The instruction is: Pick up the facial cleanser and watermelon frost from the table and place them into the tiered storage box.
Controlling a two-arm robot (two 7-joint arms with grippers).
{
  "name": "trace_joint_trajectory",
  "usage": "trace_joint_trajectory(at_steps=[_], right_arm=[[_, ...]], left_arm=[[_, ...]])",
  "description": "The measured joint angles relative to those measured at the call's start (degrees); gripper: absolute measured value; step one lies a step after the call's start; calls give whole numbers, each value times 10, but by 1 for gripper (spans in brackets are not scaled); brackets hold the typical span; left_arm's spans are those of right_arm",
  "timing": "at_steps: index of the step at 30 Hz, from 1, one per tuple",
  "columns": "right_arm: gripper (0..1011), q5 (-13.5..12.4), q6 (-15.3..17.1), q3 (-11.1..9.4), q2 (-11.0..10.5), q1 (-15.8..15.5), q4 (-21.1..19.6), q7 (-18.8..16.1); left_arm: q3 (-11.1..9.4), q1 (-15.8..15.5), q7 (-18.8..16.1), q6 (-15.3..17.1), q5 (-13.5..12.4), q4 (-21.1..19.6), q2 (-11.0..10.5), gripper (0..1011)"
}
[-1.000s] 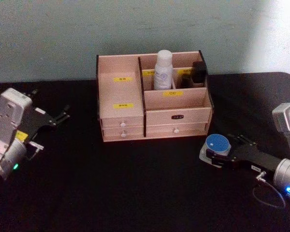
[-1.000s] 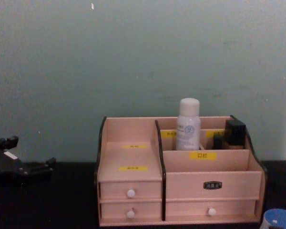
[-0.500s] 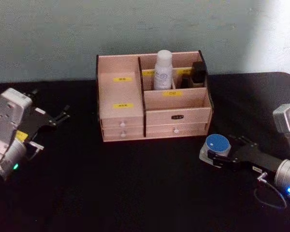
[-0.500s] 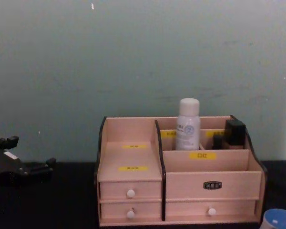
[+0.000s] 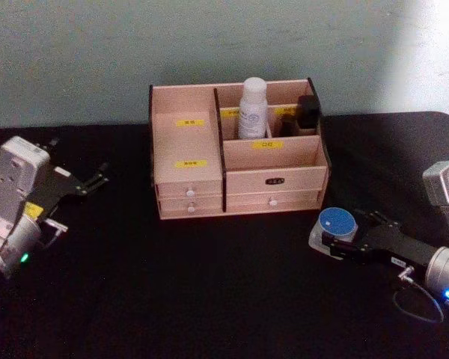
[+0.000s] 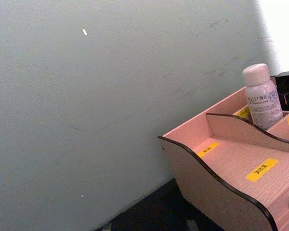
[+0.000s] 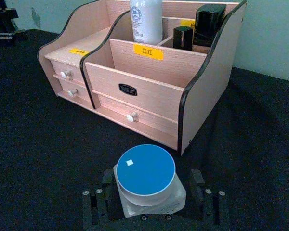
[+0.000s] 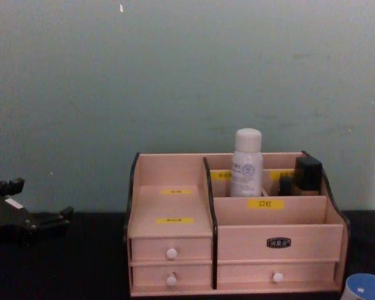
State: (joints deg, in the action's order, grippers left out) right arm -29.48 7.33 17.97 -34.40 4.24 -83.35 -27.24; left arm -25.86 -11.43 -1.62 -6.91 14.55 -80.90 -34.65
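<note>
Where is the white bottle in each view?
Head: bottle upright in the box's back tier, just right of the divider.
Left wrist: bottle behind the curved divider.
Right wrist: bottle behind the yellow-labelled wall, cap cut off.
Chest: bottle right of centre, rising above the box.
Shared landmark: the dark-edged divider beside the bottle.

The left arm sits at the left, its left gripper [image 5: 99,175] aimed inward with fingers spread apart. The right arm lies low at the right, the right gripper [image 5: 335,238] with its fingers open around a blue-lidded jar [image 7: 145,169].
</note>
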Motion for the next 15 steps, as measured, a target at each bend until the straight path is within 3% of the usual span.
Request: trace_joint_trajectory(at_steps=[15], right_arm=[[1000, -1, 1, 1, 2, 0, 1, 1]], left_arm=[[0, 0, 0, 0, 0, 0, 0, 1001]])
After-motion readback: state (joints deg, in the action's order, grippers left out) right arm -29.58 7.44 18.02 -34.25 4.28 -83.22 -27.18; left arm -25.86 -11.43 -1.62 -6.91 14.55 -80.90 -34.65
